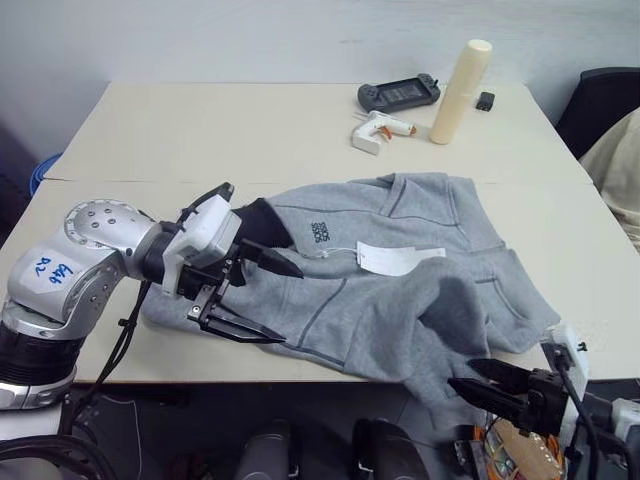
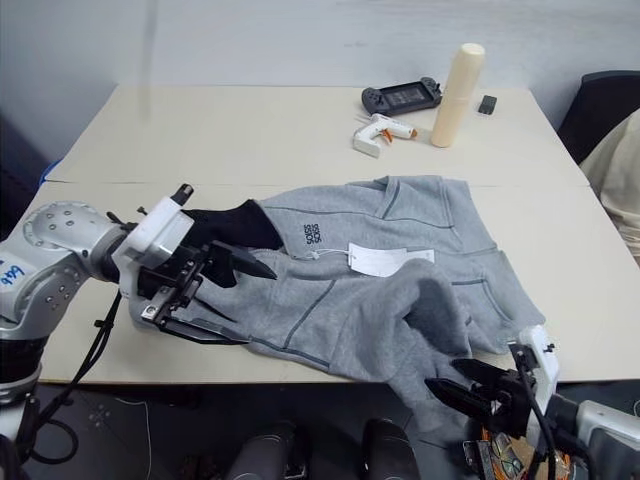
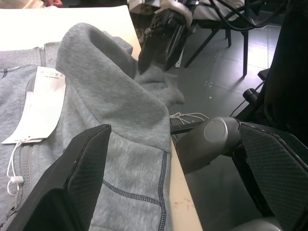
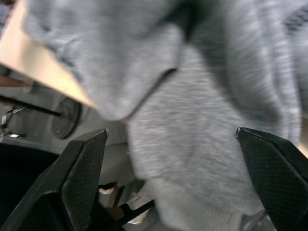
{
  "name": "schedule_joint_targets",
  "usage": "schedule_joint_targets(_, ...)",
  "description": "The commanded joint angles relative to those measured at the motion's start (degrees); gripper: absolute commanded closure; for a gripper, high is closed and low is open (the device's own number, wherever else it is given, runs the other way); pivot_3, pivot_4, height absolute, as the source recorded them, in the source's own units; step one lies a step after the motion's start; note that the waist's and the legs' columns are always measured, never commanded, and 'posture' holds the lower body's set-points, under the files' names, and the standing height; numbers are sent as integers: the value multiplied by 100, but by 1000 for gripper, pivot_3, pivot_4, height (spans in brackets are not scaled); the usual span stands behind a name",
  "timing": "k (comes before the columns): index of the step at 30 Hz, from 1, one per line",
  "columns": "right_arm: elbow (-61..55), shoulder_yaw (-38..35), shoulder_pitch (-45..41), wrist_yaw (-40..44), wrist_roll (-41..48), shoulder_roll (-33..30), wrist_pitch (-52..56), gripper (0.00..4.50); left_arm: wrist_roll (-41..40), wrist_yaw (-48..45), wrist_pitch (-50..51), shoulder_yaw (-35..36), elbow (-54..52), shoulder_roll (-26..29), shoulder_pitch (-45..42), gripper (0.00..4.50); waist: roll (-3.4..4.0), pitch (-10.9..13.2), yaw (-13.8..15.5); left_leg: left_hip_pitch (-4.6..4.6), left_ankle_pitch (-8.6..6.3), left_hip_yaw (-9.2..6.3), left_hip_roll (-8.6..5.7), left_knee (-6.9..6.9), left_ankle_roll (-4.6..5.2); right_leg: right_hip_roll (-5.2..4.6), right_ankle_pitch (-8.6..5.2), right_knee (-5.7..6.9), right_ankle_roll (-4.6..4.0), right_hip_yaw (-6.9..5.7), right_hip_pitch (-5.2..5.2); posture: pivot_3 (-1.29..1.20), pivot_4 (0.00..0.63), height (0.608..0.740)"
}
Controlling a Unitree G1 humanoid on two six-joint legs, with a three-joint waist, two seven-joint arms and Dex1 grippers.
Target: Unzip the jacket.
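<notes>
The light grey jacket point(image 1: 400, 290) lies flat on the table point(image 1: 200, 130), its dark collar point(image 1: 262, 222) towards the left. A white hang tag point(image 1: 398, 258) and a small dark logo point(image 1: 320, 232) show on its chest. One fold of it hangs over the table's front edge point(image 4: 192, 125). My left gripper point(image 1: 272, 303) is open at the collar end. One finger lies over the dark collar and the other near the table's front edge, with nothing held between them. My right gripper point(image 1: 466, 376) is open below the front edge, beside the hanging fold. It also appears in the left wrist view point(image 3: 156, 53).
At the back of the table are a black game controller point(image 1: 398, 94), a white glue gun point(image 1: 380, 130), an upright cream cylinder point(image 1: 460, 90) and a small black object point(image 1: 485, 100). A dark chair with a cream cloth point(image 1: 620, 170) stands at the right.
</notes>
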Motion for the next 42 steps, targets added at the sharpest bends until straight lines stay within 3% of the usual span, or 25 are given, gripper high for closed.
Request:
schedule_joint_targets(1,162,-268,58,1,54,-42,-112,0,26,-43,-87,61,11,-11,-124,42,0,0,10,0,0,0,-1,1,1,0,0,-1,0,0,1,0,150,740)
schedule_joint_targets(9,433,-903,476,381,72,-248,-213,0,108,-56,-194,65,73,-34,-82,42,-1,0,0,0,0,0,0,1,4,1,1,-2,1,-1,3,0,150,740)
schedule_joint_targets(18,446,206,-318,89,3,41,-237,0,205,-67,-217,-26,142,-190,-260,42,0,0,-12,1,-1,-1,2,0,4,0,0,-1,1,0,1,0,150,740)
schedule_joint_targets(21,498,444,-537,-48,-23,168,-280,589,235,-91,-221,-29,160,-201,-291,0,0,0,-12,0,-1,-1,2,0,3,0,1,-1,1,-1,0,0,150,740)
schedule_joint_targets(27,349,243,-464,1,238,121,-265,2548,263,-113,-239,-26,205,-200,-329,0,0,0,3,-2,-1,-1,-1,2,4,-1,1,-2,1,-2,2,0,150,740)
schedule_joint_targets(33,-332,-246,399,706,587,-328,-231,4492,333,-147,-370,-126,319,-332,-363,0,0,0,4,-2,-1,-1,0,1,6,-1,1,-2,2,-2,2,0,150,740)
schedule_joint_targets(36,-663,-583,1122,1377,441,-683,-328,4492,418,-219,-490,-214,437,-417,-410,0,0,0,15,-2,-4,-2,0,0,11,0,1,-5,2,-2,4,0,150,740)
schedule_joint_targets(39,-773,-666,1839,2016,-354,-1081,-738,4492,543,-305,-629,-309,645,-519,-515,0,-2,-1,12,-2,-7,-1,0,1,15,0,2,-8,3,-2,5,0,150,740)
schedule_joint_targets(42,-485,-378,2675,2519,-1935,-1446,-1864,4492,665,-356,-766,-390,828,-604,-618,0,-7,-1,14,-1,-10,1,-1,1,17,-1,2,-9,5,-2,5,0,150,740)
